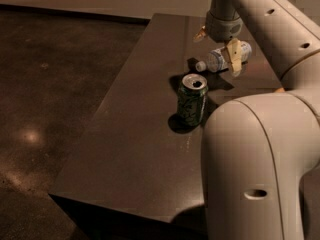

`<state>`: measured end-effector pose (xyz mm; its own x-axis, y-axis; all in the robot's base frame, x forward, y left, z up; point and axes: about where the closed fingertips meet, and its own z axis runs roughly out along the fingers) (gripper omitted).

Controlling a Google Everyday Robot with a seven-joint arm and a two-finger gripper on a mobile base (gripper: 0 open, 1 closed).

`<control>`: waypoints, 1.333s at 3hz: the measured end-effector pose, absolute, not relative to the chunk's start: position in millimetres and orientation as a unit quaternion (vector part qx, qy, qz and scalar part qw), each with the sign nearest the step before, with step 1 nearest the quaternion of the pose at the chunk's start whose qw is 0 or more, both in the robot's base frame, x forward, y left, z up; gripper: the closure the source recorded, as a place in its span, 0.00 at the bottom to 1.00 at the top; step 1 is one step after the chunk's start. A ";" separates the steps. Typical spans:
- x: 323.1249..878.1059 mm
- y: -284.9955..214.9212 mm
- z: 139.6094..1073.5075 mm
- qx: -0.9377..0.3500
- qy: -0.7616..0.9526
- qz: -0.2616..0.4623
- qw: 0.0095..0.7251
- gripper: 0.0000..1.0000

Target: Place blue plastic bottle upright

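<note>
Claw (218,46) over bottle (215,60), dark tbl (140,134)

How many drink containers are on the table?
2: the green can stands upright on the table; the blue plastic bottle lies on its side behind it, under the claw. The arm may hide others.

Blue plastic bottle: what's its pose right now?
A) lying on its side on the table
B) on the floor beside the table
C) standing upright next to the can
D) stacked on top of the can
A: the blue plastic bottle lies on its side on the table, behind the upright green can, with the gripper right at it.
</note>
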<state>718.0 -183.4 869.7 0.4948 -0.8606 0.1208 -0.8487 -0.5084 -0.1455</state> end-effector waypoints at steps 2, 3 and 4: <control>730.8 -196.5 855.1 -0.878 0.468 -0.101 -0.012 0.00; 737.4 -201.5 854.4 -0.874 0.475 -0.106 -0.016 0.25; 739.1 -200.4 859.5 -0.869 0.482 -0.108 -0.010 0.46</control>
